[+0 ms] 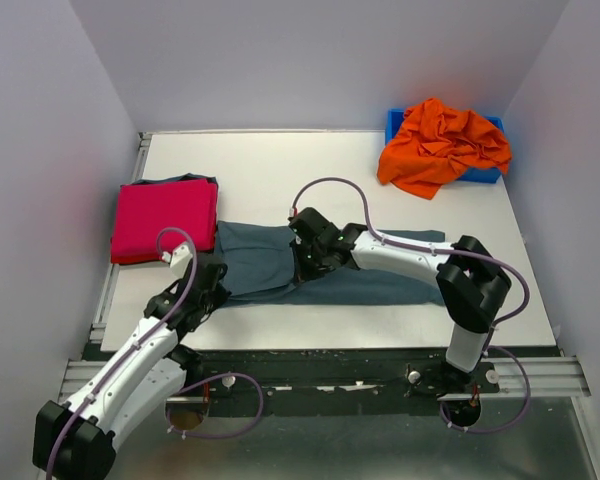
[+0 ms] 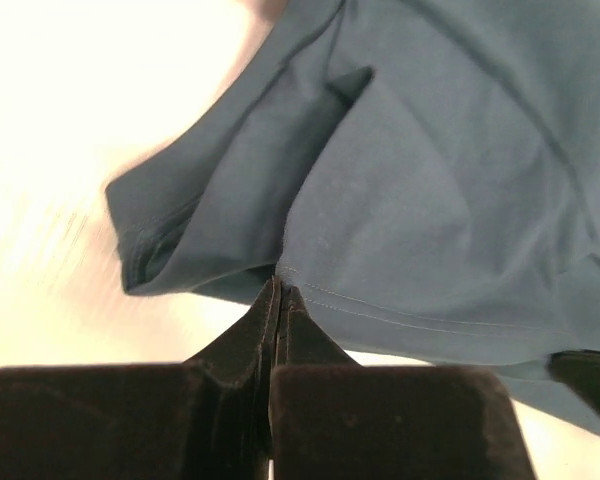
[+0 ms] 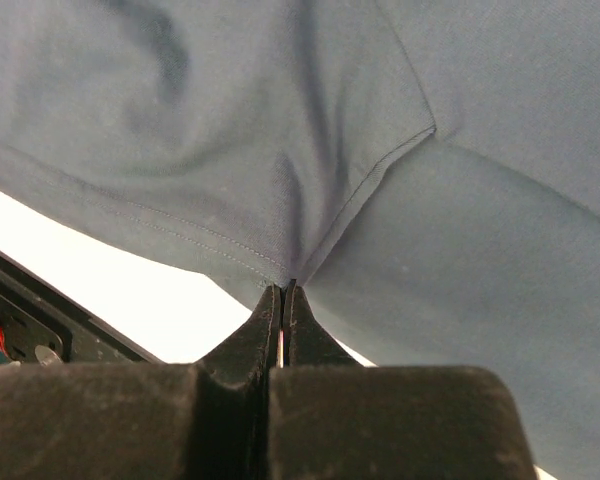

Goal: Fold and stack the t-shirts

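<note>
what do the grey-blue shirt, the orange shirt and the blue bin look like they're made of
Grey-blue shirt: soft matte knit, likely cotton; it creases and shows a stitched hem.
Orange shirt: the same kind of matte cloth, judging by its crumpled folds.
Blue bin: probably rigid plastic, going by its straight edges and square corner, though little of it shows.

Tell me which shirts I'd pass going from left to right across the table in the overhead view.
Folded magenta-red t-shirt → slate grey-blue t-shirt, laid out long → crumpled orange t-shirt at the far right.
</note>
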